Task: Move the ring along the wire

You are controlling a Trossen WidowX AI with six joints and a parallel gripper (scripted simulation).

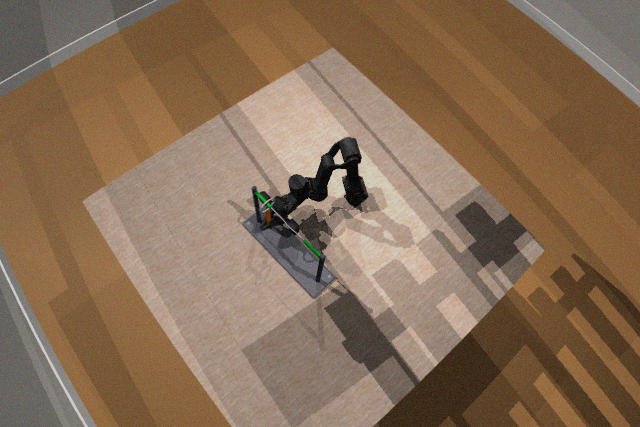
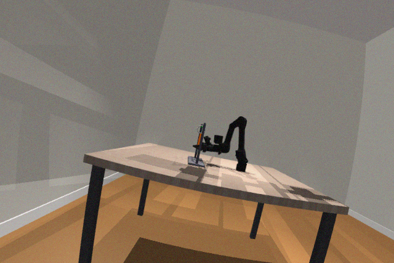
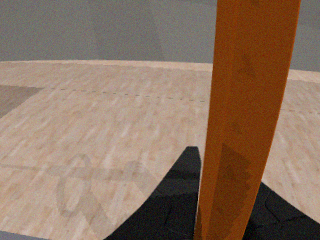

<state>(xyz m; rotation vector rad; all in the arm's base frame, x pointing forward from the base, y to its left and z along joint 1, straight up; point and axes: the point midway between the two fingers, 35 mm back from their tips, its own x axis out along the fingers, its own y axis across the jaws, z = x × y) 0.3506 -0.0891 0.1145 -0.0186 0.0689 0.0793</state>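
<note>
The pale ring (image 1: 265, 204) (image 2: 199, 129) is around the green wire part near the left post (image 1: 256, 209) in the top view. Its orange handle (image 1: 268, 215) (image 2: 199, 139) (image 3: 250, 100) points down, close to upright. My gripper (image 1: 267, 224) (image 2: 197, 146) (image 3: 200, 156) is shut on the lower part of the handle, one black finger on each side in the wrist view. The thin grey wire (image 1: 292, 227) runs to the other green part (image 1: 312, 248), beside the second post (image 1: 320, 268). Any gap between ring and wire is too small to tell.
The posts stand on a grey base plate (image 1: 310, 280) (image 2: 194, 162) on the table. My wrist and forearm reach in from the robot's side, beneath the wire and close to the left post. Patchy shadows cross the table top.
</note>
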